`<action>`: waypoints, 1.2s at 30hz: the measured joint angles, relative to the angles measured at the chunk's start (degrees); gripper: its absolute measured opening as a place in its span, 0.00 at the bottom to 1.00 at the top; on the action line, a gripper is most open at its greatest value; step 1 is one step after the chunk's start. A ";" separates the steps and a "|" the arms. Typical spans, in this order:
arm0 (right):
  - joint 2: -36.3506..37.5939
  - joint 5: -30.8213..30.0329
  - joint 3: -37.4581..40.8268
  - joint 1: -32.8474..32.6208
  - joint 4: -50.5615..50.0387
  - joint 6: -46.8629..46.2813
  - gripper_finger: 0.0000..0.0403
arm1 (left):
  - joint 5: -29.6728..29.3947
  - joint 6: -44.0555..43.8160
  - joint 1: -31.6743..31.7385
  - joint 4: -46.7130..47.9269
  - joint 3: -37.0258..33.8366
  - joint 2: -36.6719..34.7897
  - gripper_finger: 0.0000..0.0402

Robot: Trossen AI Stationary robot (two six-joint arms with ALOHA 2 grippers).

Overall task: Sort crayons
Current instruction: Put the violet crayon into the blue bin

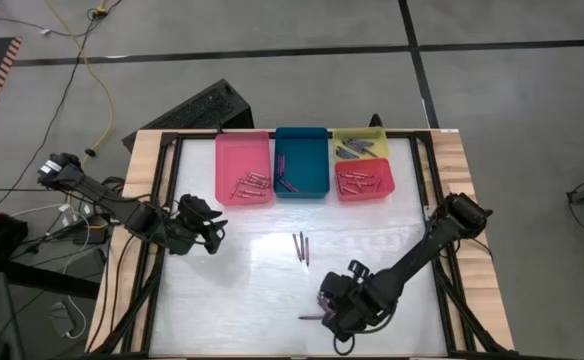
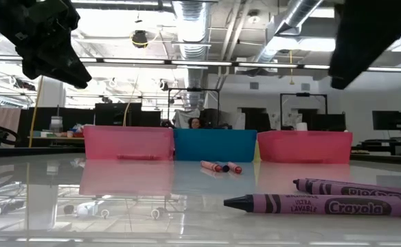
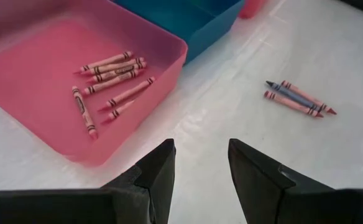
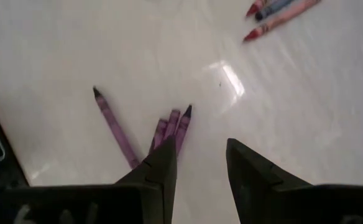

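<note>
By the table's (image 1: 272, 300) near edge, purple crayons (image 4: 169, 127) lie just before the right end effector (image 1: 344, 310), its fingers spread and empty. Mid-table, three loose crayons (image 1: 301, 247) lie on open surface. The left end effector (image 1: 210, 232), also spread, hovers near the pink tray (image 1: 243, 165) of crayons.

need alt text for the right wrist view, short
The right hand, fingers open and empty, hovers over a glossy white table just above a cluster of purple crayons, with one more purple crayon lying apart beside them. Three more crayons, red and blue, lie farther off at the frame's edge.
</note>
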State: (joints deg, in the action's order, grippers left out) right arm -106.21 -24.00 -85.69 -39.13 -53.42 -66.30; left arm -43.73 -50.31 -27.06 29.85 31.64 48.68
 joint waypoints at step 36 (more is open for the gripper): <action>-0.02 -1.28 21.38 -1.38 29.23 -1.16 0.33 | -13.08 13.40 -13.38 -10.84 0.00 -4.43 0.35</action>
State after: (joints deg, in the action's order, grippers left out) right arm -106.24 -25.28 -64.30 -40.51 -24.18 -67.46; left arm -56.82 -36.91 -40.44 19.01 31.64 44.25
